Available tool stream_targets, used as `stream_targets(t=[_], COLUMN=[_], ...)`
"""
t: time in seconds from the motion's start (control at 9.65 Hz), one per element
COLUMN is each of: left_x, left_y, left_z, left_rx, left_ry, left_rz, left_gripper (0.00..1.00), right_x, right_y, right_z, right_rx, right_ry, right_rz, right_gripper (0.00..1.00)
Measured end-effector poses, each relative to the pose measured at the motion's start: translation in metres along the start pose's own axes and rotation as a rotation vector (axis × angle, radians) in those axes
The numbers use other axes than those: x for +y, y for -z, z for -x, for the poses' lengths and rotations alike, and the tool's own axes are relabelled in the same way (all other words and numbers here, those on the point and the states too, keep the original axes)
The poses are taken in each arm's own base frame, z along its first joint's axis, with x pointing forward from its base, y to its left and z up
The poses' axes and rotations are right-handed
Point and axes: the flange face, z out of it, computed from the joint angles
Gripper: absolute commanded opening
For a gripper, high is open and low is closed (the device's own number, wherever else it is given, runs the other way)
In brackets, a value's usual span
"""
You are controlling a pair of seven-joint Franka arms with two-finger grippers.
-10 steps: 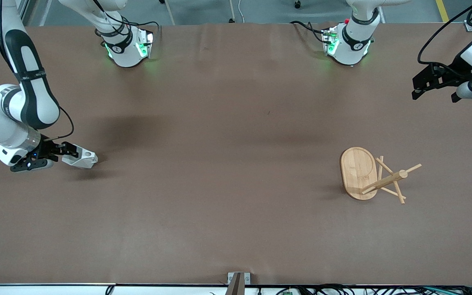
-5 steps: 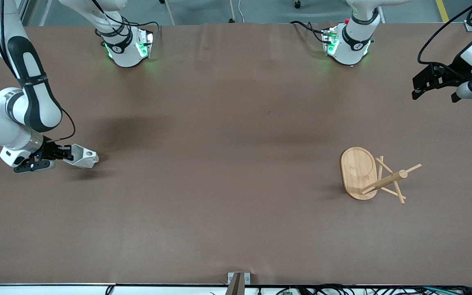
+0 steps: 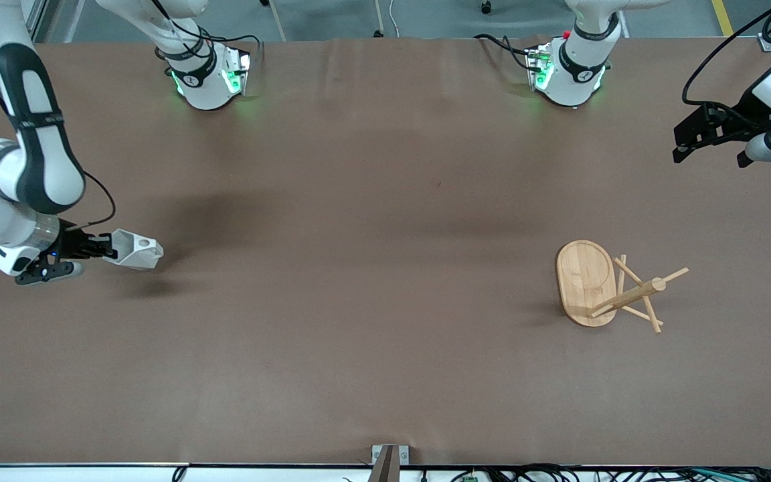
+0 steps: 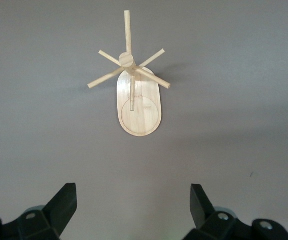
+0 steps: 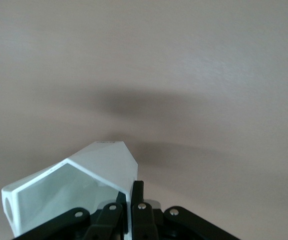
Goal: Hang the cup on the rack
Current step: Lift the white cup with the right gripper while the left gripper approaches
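Observation:
The white faceted cup (image 3: 135, 250) hangs a little above the brown table at the right arm's end, its shadow on the cloth below it. My right gripper (image 3: 112, 249) is shut on the cup's wall at the rim (image 5: 78, 190), one finger inside and one outside, with the right gripper (image 5: 131, 192) pinching it tight. The bamboo rack (image 3: 586, 281) stands upright toward the left arm's end, pegs crossing at its post. My left gripper (image 3: 707, 150) waits open in the air at that end, apart from the rack (image 4: 138, 107); nothing lies between the left gripper (image 4: 133, 205) fingers.
Both arm bases (image 3: 208, 80) stand along the table's edge farthest from the front camera. A small metal bracket (image 3: 389, 455) sits at the edge nearest that camera. Bare brown table (image 3: 372, 268) stretches between cup and rack.
The right gripper closed on the cup's rim and raised it a little higher. The left arm and the rack have not moved.

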Motion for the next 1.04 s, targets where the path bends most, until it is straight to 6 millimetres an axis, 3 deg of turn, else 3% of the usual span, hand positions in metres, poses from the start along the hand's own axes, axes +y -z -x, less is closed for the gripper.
stream_targets(t=[0.21,0.41,0.62,0.83,1.04], left_x=[0.003,0.032,0.091,0.165,0.238], left_y=[0.0,-0.007,-0.016,-0.023,-0.03], left_z=[0.0,-0.003,-0.004,0.001,0.014], left_rx=[-0.001,-0.013,-0.015,0.012,0.049], left_ry=[-0.008,-0.069,-0.173,-0.305,-0.435], left_rz=[0.002,0.011,0.054,0.09,0.115], left_gripper=[1.0,1.0,1.0,1.0,1.0], right_x=[-0.056,-0.107,-0.148,-0.179,-0.213], right_y=[0.02,0.022,0.043,0.062,0.055], right_z=[-0.006,-0.02,-0.036,-0.048,-0.054], right_rx=[-0.008,-0.01,0.022,0.062,0.055], right_ry=[0.005,0.032,0.055,0.059,0.073], right_rz=[-0.195,-0.342,-0.483,-0.638,-0.732], right_gripper=[0.0,0.0,0.0,0.01,0.01])
